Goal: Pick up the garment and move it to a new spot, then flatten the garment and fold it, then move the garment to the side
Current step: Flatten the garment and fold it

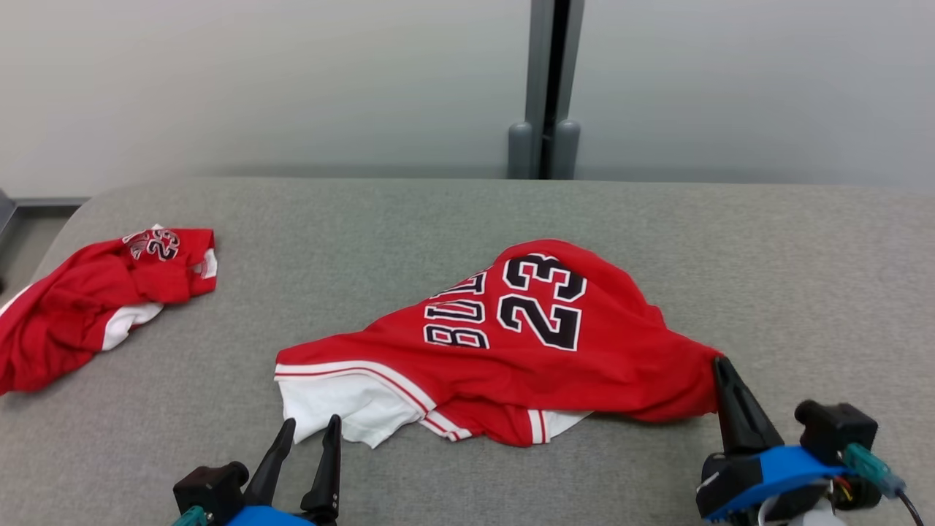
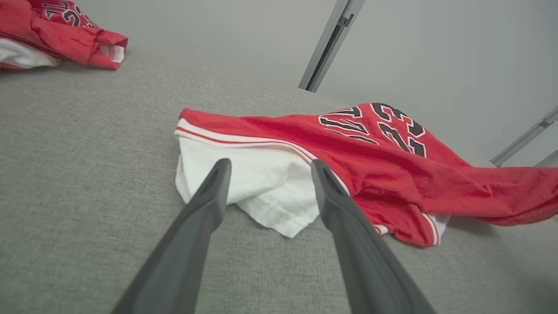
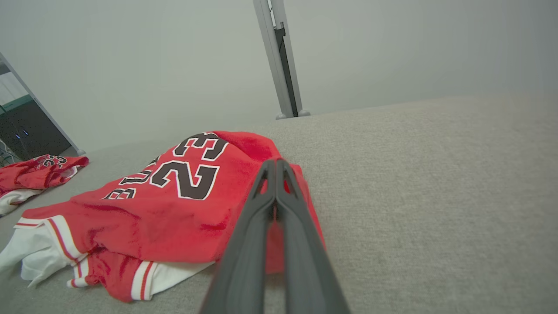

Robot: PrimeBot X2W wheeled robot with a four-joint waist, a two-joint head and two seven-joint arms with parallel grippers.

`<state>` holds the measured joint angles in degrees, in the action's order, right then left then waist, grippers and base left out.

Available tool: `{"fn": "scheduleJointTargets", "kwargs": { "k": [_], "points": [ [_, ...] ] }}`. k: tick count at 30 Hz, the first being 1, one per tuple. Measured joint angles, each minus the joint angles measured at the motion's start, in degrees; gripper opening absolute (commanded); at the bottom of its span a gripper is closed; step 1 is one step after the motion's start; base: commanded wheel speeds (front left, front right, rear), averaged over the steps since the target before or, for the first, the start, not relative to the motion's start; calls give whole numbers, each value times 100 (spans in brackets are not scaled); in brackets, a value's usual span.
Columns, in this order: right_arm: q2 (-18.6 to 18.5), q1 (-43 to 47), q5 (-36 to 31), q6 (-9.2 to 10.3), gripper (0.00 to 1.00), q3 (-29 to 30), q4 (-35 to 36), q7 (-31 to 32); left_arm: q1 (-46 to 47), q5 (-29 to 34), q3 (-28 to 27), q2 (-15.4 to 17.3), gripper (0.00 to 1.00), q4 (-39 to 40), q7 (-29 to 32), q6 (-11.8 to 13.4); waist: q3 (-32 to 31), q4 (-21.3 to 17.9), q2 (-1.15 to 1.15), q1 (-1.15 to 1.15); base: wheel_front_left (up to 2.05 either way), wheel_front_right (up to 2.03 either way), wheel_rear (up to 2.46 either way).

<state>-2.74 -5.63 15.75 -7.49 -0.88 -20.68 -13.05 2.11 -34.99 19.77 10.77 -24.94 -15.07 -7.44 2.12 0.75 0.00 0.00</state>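
**Right Fingers Pinching Jersey Edge; Left Fingers Standing Open at White Panel**

The right gripper (image 1: 722,363) is clenching its two fingers together on the near right edge of the red number-23 jersey (image 1: 540,343). In the right wrist view, red cloth is bunching on both sides of the closed tips (image 3: 276,162). The fabric is drawing to a point at those tips, which suggests the pinch is serving as an anchor corner for lifting or spreading.

The left gripper (image 1: 313,422) is standing released, its fingers spread and holding nothing. The jersey's white panel (image 1: 343,402) is lying just ahead of the tips, and in the left wrist view it is showing between them (image 2: 270,163). Whether the tips are touching the cloth cannot be told. This stance appears to be lining up a second grip, so that both near edges can be taken at once.

The jersey is resting crumpled on the grey fabric-covered table (image 1: 438,212), spanning the gap between the two pairs of fingers and rising beyond them. By this inspector's judgement, flattening and folding are not yet done.

Count: two jerseys, the second red jersey (image 1: 80,299) lying bunched well off to the left of the left fingers; two grippers, four fingers; several grey posts (image 1: 544,88) standing beyond the table.
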Motion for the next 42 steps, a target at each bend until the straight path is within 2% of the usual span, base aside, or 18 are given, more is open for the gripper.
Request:
{"fn": "scheduleJointTargets", "kwargs": {
  "k": [4, 7, 8, 9, 10, 14, 18, 25, 32, 42],
  "points": [
    [1, -389, -294, 0, 0, 105, -465, -49, 90, -81, 132, 70, 100, 3, 0, 0, 129, 136, 0, 0, 0, 0, 0],
    [0, -804, -648, 0, 1, 390, -1179, -123, 196, -149, 210, 160, 100, -1, 1, 0, 265, 308, 0, 1, 0, 0, 0],
    [0, -870, -782, 0, 11, 475, -1337, -140, 200, -172, 227, 169, 100, -7, 0, 0, 282, 343, 0, 1, 0, 0, 0],
    [1, -932, -886, 0, 42, 601, -1490, -155, 201, -183, 250, 171, 100, -16, 1, 0, 291, 371, 0, 1, 0, 0, 0],
    [1, -979, -936, 0, 100, 701, -1627, -166, 201, -186, 248, 176, 100, -32, 1, 0, 285, 388, 0, 1, 0, 0, 0],
    [0, -992, -1125, 0, 100, 1022, -1851, -185, 174, -174, 118, 175, 100, -92, 1, 0, 171, 358, 0, 1, 0, 0, 0],
    [-5, -717, -1093, 0, 100, 1042, -1419, -200, 63, -5, -180, 114, 100, -134, 0, 0, 33, 249, 0, 1, 0, 0, 0],
    [-4, 125, -962, 0, 100, 724, -701, -201, -199, 512, -791, -133, 100, -180, 1, 0, -184, -6, 0, 0, 0, 0, 0],
    [-3, 616, -787, 0, 100, 458, -676, -201, -437, 790, -926, -314, 100, -191, 0, 0, -355, -84, 0, 0, 0, 0, 0],
    [-3, 659, -710, 0, 100, 271, -750, -201, -538, 887, -995, -426, 100, -209, 1, 0, -397, -75, 0, 0, 0, 0, 0]
  ]
}}
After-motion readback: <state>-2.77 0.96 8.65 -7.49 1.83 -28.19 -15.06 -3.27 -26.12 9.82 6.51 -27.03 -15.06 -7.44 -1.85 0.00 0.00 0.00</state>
